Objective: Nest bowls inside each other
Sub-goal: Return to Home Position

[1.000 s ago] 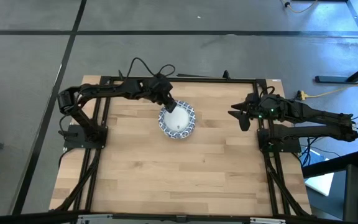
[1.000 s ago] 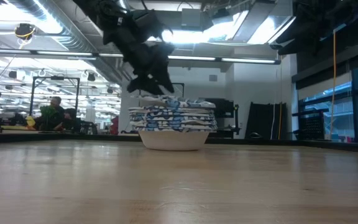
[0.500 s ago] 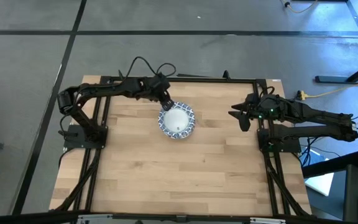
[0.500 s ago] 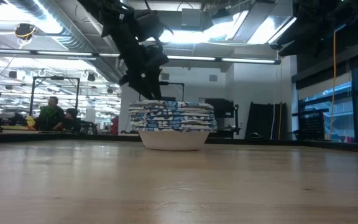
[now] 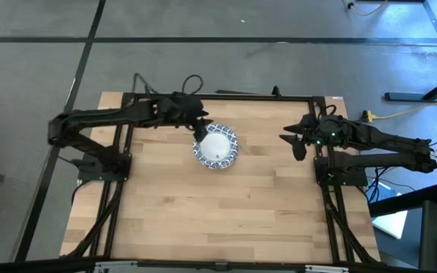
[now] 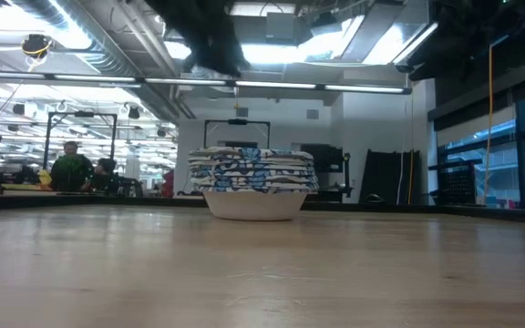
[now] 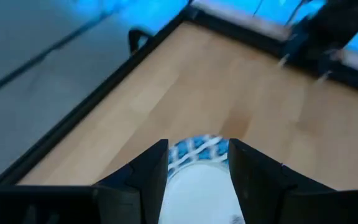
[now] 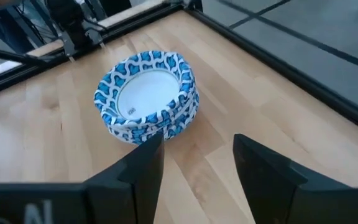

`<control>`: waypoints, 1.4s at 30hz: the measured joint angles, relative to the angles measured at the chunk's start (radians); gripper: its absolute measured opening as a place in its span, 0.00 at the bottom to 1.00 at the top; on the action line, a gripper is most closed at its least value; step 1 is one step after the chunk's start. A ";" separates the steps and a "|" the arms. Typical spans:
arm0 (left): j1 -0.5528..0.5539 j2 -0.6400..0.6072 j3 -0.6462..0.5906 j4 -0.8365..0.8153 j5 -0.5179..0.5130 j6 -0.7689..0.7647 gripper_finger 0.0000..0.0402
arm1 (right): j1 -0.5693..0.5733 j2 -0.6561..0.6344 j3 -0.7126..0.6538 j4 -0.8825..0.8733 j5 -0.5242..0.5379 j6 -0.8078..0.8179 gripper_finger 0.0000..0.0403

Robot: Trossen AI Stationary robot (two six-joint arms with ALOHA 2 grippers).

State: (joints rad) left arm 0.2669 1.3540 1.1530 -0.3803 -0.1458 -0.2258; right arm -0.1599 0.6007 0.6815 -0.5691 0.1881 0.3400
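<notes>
High view: the bowls [image 5: 216,146] sit nested in one stack on the wooden table [image 5: 226,208], toward the far side and a little left of centre. The left gripper [image 5: 199,130] is well above the stack's far-left rim. The right gripper [image 5: 290,142] waits near the table's right edge, well apart from the stack.

Low view: the stack [image 6: 252,182] stands upright, white base on the wood with blue-and-white rims layered level above it. The left arm [image 6: 203,41] shows only as a dark mass at the top, clear above the rims. A person [image 6: 68,169] is in the room beyond.

Left wrist view: both fingers [image 7: 146,177] are spread apart with nothing between them. The top bowl's patterned rim and white inside [image 7: 197,186] show through the gap, below.

Right wrist view: the fingers [image 8: 143,168] are spread and empty. The stack [image 8: 146,93] lies ahead on bare wood.
</notes>
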 joint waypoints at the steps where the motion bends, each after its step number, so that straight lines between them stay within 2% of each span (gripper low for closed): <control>1: -0.014 -0.028 -0.008 0.005 -0.007 0.001 0.40 | 0.001 -0.007 0.000 0.003 0.006 -0.007 0.48; 8: -0.138 -0.249 -0.130 0.029 -0.154 -0.020 0.40 | 0.001 -0.106 0.000 0.007 0.014 -0.043 0.48; 17: -0.283 -0.526 -0.340 0.107 -0.246 -0.033 0.40 | 0.001 -0.231 0.000 0.012 0.013 -0.086 0.48; 23: -0.351 -0.655 -0.445 0.115 -0.334 -0.035 0.40 | 0.002 -0.286 -0.022 0.022 -0.006 -0.114 0.48; 27: -0.376 -0.710 -0.500 0.112 -0.339 -0.035 0.41 | 0.002 -0.349 -0.132 0.110 -0.010 -0.116 0.48; 33: -0.400 -0.786 -0.584 0.127 -0.343 -0.045 0.41 | 0.002 -0.444 -0.296 0.291 -0.084 -0.138 0.48; 38: -0.402 -0.852 -0.674 0.158 -0.344 -0.059 0.41 | 0.002 -0.494 -0.342 0.302 -0.090 -0.134 0.48; 42: -0.402 -0.898 -0.741 0.157 -0.343 -0.107 0.41 | 0.002 -0.521 -0.348 0.234 -0.111 -0.112 0.48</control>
State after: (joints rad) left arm -0.1349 0.4557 0.4119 -0.2234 -0.4892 -0.3325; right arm -0.1581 0.0800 0.3337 -0.3352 0.0769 0.2283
